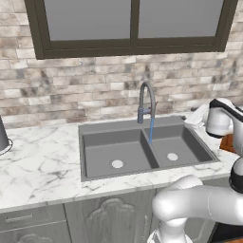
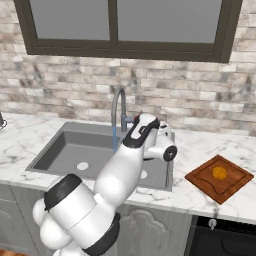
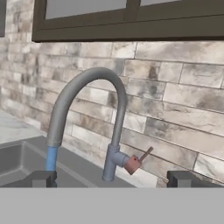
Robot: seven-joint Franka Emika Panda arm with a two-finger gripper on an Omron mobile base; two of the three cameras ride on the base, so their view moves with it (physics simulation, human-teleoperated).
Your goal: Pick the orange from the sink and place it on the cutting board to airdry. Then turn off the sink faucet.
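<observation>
spread, empty end effector [image 3: 112, 178] facing sink faucet [image 3: 87, 122], water running, orange [image 2: 219, 173] on cutting board [image 2: 200, 178]

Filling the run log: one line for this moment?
round orange: on wooden cutting board | grey gooseneck faucet: running | gripper: open, facing faucet lever

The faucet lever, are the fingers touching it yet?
Apart. In the hand view, the lever stands against the brick wall, above and between the two fingers, with clear space on either side.
</observation>
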